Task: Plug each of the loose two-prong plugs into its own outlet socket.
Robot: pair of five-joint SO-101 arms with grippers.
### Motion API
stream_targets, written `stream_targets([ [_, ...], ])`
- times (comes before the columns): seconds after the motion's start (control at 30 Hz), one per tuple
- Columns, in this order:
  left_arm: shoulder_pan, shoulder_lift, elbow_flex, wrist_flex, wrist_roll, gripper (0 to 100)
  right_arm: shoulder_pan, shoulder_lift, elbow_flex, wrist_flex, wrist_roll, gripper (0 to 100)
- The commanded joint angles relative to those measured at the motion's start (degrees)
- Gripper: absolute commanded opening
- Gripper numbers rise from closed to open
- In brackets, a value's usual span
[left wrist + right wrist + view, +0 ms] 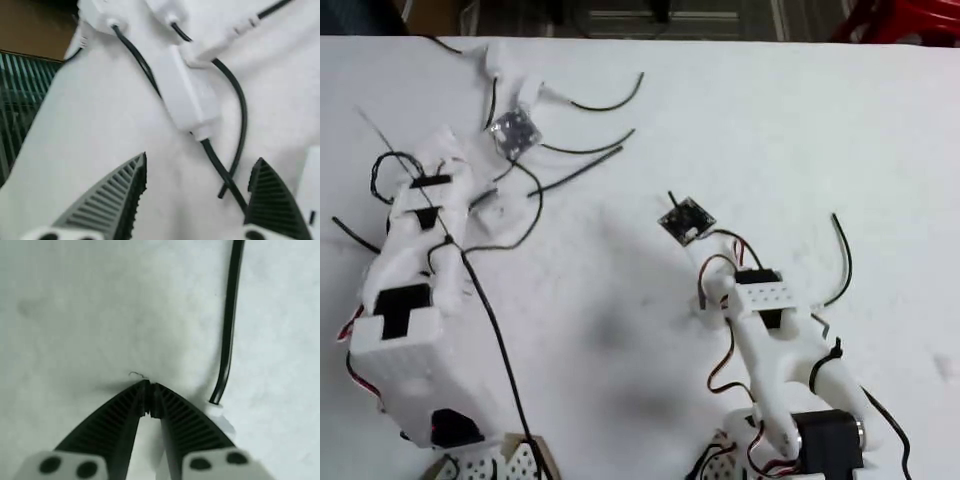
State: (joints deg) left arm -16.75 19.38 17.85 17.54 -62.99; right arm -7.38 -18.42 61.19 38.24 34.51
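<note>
- The left pincer (200, 164) is spread wide, its ribbed black fingers (117, 192) standing on either side of a white block (187, 95) and holding nothing.
- The white block lies flat on the white surface (800, 130), just beyond the left pincer's tips; I cannot tell whether it is a socket or a plug body.
- A black cord (212, 155) leaves the block's near end and runs between the fingers.
- A second black cord (242, 105) curves around beside the block, and its cut end lies near the first cord.
- Two white plugs (102, 20) (165, 7) with black cords sit past the block's far end, near the surface's edge.
- In the high view, three loose black cords (610, 103) (588, 150) (575, 175) fan out across the surface, next to the left arm (415, 250).
- The right pincer (148, 390) is closed tip to tip on nothing and points down at bare surface, well apart from the block.
- Another black cord (228, 325) ends just beside the right pincer, not touching it.
</note>
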Motion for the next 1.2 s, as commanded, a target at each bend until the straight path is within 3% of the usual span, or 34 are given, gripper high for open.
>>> stream_targets([
  [0.0,0.48,0.31,-1.58,9.05,-0.35,32,1.54,-0.57,-0.53,-2.51,-0.35,1.9],
  [0.17,3.56,-3.12,-4.13,22.15,-0.35,32,1.54,-0.57,-0.53,-2.51,-0.35,1.9],
  [0.5,14.29,-22.99,-2.99,48.26,1.76,32,1.54,-0.57,-0.53,-2.51,-0.18,1.9],
  [0.63,19.91,-26.07,2.29,48.70,10.73,32,1.54,-0.57,-0.53,-2.51,-0.18,1.9],
  [0.77,22.81,-26.77,8.53,43.16,12.66,32,1.71,-0.57,-0.53,-2.51,-0.44,1.9],
  [0.87,19.74,-26.86,8.35,40.97,13.63,32,1.80,-0.66,-0.53,-2.51,-0.44,1.9],
  [1.07,5.85,-33.63,3.96,41.93,20.31,32,1.63,-0.57,-0.53,-2.51,-0.44,1.9],
  [1.17,1.27,-36.97,3.96,46.68,10.90,32,1.63,-0.57,-0.53,-2.51,-0.44,1.9],
])
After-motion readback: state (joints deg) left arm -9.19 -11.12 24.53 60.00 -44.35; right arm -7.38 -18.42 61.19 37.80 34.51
